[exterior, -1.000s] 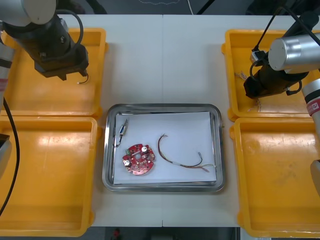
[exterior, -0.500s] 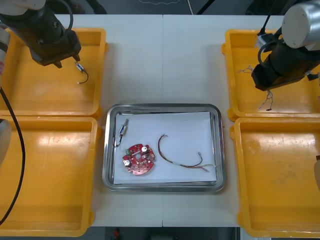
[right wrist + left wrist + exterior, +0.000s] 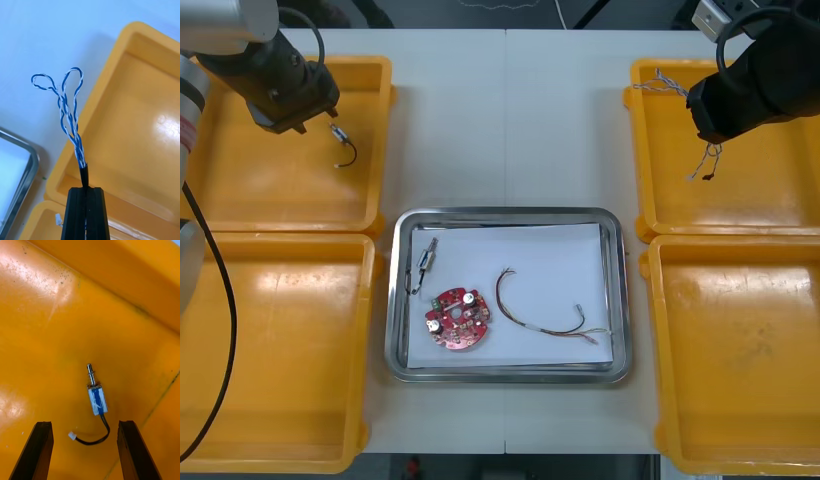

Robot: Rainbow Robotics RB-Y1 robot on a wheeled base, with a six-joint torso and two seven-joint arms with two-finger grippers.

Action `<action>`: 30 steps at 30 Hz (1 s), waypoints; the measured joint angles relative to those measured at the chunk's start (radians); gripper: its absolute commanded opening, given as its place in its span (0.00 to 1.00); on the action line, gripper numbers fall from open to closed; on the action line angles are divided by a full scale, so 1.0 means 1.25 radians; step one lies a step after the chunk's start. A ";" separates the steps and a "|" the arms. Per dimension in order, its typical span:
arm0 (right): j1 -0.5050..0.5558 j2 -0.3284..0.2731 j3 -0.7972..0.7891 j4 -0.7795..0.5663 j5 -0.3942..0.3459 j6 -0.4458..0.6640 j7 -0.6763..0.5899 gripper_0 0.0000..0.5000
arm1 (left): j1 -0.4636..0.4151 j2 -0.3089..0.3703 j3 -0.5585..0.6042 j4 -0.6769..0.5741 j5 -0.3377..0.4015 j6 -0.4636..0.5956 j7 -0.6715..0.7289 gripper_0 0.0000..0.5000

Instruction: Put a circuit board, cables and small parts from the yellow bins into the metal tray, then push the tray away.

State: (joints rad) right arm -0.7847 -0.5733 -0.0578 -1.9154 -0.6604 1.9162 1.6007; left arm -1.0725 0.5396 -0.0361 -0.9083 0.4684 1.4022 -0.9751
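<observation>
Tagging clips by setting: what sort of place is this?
Likely an electronics kitting bench: yellow bins flank a metal tray with a red circuit board; right gripper holds a blue-white cable, left gripper hangs open over a small metal part.

Yellow bins (image 3: 270, 350), silvery tray (image 3: 505, 213) with white inside, red circuit board (image 3: 455, 318), blue-and-white twisted cable (image 3: 69, 112) with black sleeve, silver small metal part (image 3: 96, 397) with blue band and black lead, pale counter (image 3: 505, 120)

Right hand (image 3: 86, 191) pinches a twisted blue-and-white cable (image 3: 77, 148) above a yellow bin (image 3: 131, 142).
</observation>
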 measured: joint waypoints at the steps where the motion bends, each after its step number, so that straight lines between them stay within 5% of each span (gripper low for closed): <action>1: 0.000 -0.003 0.000 -0.007 -0.020 0.000 0.000 0.00 | -0.003 -0.001 -0.002 0.012 -0.001 -0.014 0.000 1.00; 7: 0.002 -0.008 0.004 -0.054 -0.116 0.000 0.001 0.00 | -0.008 -0.010 -0.014 0.045 -0.005 -0.073 0.000 1.00; 18: 0.004 -0.010 0.202 -0.172 -0.121 0.000 0.047 0.00 | -0.008 -0.026 -0.091 0.109 -0.002 -0.156 0.000 1.00; 30: 0.004 -0.009 0.464 -0.166 0.024 -0.029 0.102 0.00 | -0.008 -0.040 -0.123 0.143 0.002 -0.208 0.000 1.00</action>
State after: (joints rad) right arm -0.7793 -0.5847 0.5220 -2.1233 -0.6307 1.8803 1.7283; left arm -1.0825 0.4896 -0.1899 -0.7297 0.4710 1.1419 -0.9751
